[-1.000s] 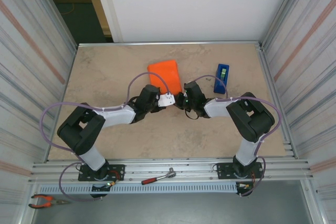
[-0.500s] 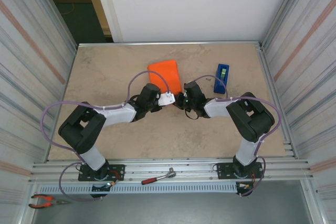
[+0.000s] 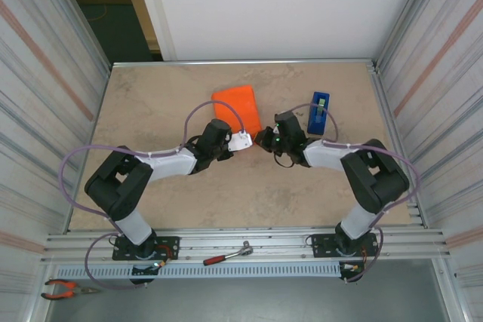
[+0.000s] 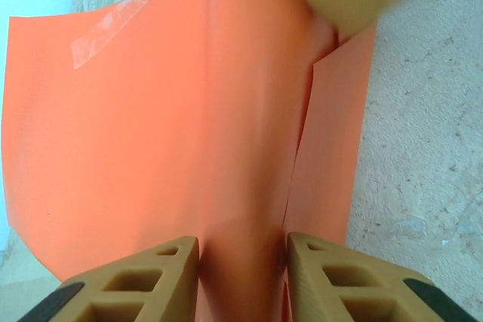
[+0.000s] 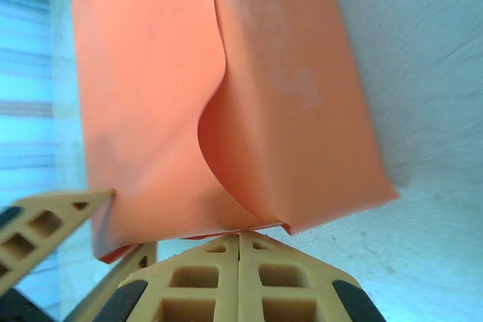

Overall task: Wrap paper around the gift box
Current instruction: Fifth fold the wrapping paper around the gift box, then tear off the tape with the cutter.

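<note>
While the paper runs near-to-far, left tool pinches its fold, right tool shut.

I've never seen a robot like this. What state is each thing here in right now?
paper, folded into a flat parcel, one flap curling open.
strip of clear tape, stuck on the paper.
left gripper, closed on a raised fold of the paper.
right gripper, shut, tips at the parcel's edge.
tape dispenser, set down, ungripped.
ratchet, lying on the front rail.
</note>
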Controlling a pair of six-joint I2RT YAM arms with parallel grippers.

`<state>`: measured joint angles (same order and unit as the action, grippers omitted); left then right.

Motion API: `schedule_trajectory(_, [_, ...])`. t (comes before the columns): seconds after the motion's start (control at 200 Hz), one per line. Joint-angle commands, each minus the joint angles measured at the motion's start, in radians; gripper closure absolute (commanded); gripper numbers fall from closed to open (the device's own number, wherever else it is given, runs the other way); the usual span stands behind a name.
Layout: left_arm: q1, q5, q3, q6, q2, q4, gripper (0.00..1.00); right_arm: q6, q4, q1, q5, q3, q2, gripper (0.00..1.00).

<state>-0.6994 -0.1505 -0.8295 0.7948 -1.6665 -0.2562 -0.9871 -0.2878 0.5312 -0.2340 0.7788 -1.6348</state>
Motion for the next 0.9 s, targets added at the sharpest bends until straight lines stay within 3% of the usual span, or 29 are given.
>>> schedule_trajectory(0.0, [0.009, -0.013, -0.014, -0.022, -0.022, 0.041, 0.66, 0.032, 0.098, -0.081, -0.008, -0.038, 0.094, 1.00])
schedule_trajectory(0.306, [0.010, -0.021, -0.002, -0.029, -0.015, 0.037, 0.66, 0.118, 0.289, -0.441, -0.077, 0.060, 0.219, 0.50])
schedule_trajectory(0.436, [0.009, -0.021, 0.001, -0.031, -0.016, 0.035, 0.66, 0.142, 0.342, -0.556, -0.084, 0.141, 0.178, 0.38])
schedule_trajectory(0.661, [0.009, -0.025, 0.005, -0.028, -0.016, 0.036, 0.66, 0.200, 0.355, -0.660, -0.237, 0.237, 0.026, 0.37])
schedule_trajectory(0.897, [0.009, -0.031, 0.009, -0.032, -0.022, 0.034, 0.66, 0.206, 0.268, -0.694, -0.329, 0.238, -0.062, 0.54])
